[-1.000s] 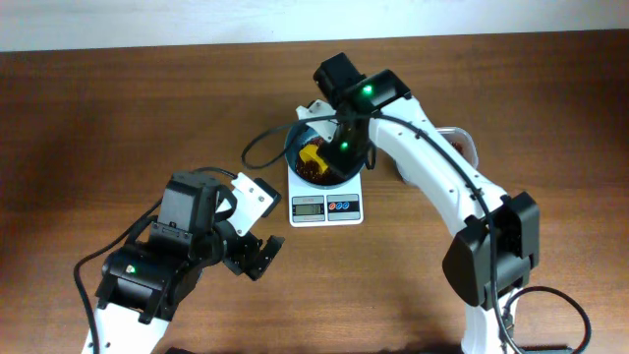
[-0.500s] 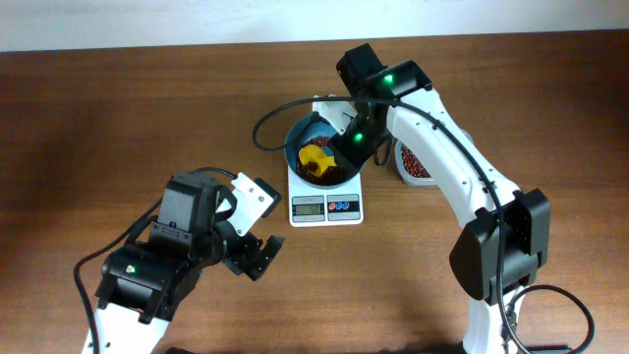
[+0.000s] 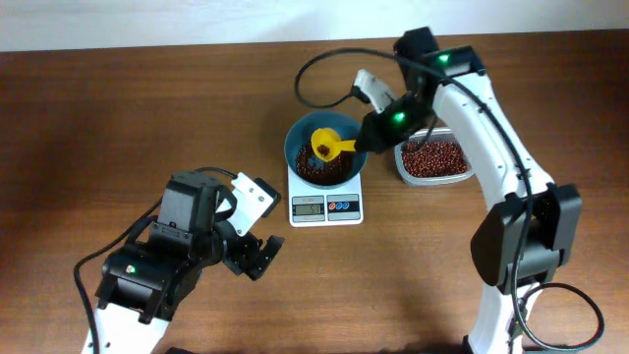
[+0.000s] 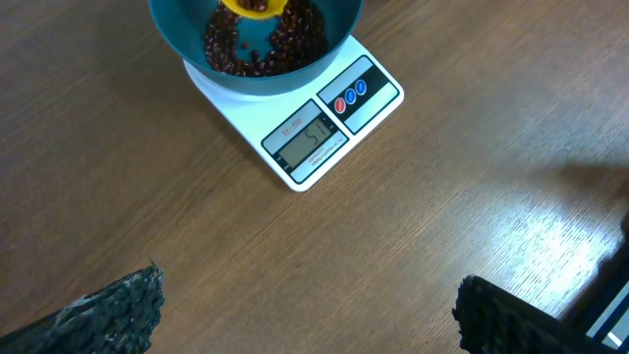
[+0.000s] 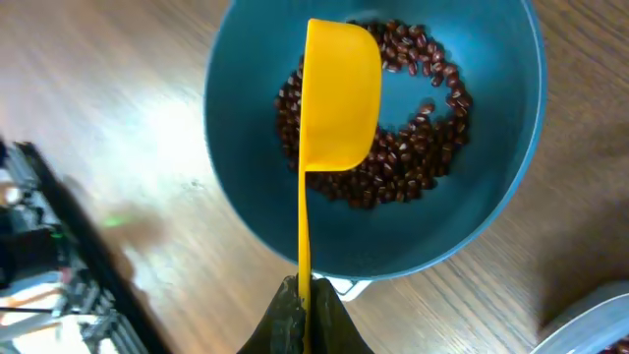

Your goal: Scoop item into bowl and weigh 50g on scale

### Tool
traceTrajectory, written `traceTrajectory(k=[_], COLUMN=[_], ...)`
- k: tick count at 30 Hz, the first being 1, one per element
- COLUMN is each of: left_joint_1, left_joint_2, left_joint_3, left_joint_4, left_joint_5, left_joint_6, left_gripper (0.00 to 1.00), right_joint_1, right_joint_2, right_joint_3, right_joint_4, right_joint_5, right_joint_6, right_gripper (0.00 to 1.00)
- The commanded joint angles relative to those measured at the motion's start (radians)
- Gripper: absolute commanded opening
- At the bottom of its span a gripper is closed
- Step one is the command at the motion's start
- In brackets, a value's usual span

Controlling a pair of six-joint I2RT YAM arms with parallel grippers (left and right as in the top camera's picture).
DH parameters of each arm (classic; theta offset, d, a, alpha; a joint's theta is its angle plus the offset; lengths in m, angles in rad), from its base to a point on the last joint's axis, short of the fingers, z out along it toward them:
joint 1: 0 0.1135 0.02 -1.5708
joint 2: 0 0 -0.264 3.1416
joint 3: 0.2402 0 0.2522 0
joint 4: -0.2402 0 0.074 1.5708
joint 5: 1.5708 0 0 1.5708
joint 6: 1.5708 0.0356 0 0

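**Beans (image 5: 403, 162) need one last small fix**

Some of the little red-brown beans lie in the blue bowl (image 5: 246, 206). The bowl sits on the white scale (image 3: 326, 207) in the middle of the table (image 3: 118, 118). More beans wait in the clear tub (image 3: 433, 183) just beside the scale.

The right pincer (image 5: 305, 293) is clamped tight on the thin handle of the yellow scoop (image 5: 339, 93). The scoop hangs over the bowl, and a few beans seem to sit in it. The left pincer (image 3: 253, 254) has its fingers wide apart and holds nothing. It is off to the side, apart from the scale.

The display (image 4: 307, 138) looks like it says about 51, but the digits are small, so I am not sure. The goal is 50.

I think this is the careful step, with only a few beans going in or out. Go slowly. Do not let the scoop press on the bowl, or the number will be wrong. Move 1 or 2 beans at a time, lift the scoop clear and wait for the number to stop. Then look again.
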Motion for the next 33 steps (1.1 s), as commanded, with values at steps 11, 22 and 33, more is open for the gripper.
traceTrajectory(k=[11,22,33], left_joint_1=[-0.003,-0.003,-0.003], left_joint_2=[0.0,0.0,0.0], left_joint_3=[0.002,0.002,0.002], left_joint_4=[0.002,0.002,0.002], left_joint_5=[0.014,0.014,0.014], left_joint_6=[0.019,0.019,0.019], left_gripper=[0.99,0.99,0.99], right_joint_1=[-0.171,-0.294,-0.336], right_joint_2=[-0.119,-0.184,-0.184], right_joint_3=[0.003,0.003,0.003], right_joint_4=[-0.057,-0.143,-0.224], right_joint_5=[-0.158,-0.148,0.412], right_joint_6=[0.004,0.008,0.042], right_gripper=[0.04,0.04,0.04])
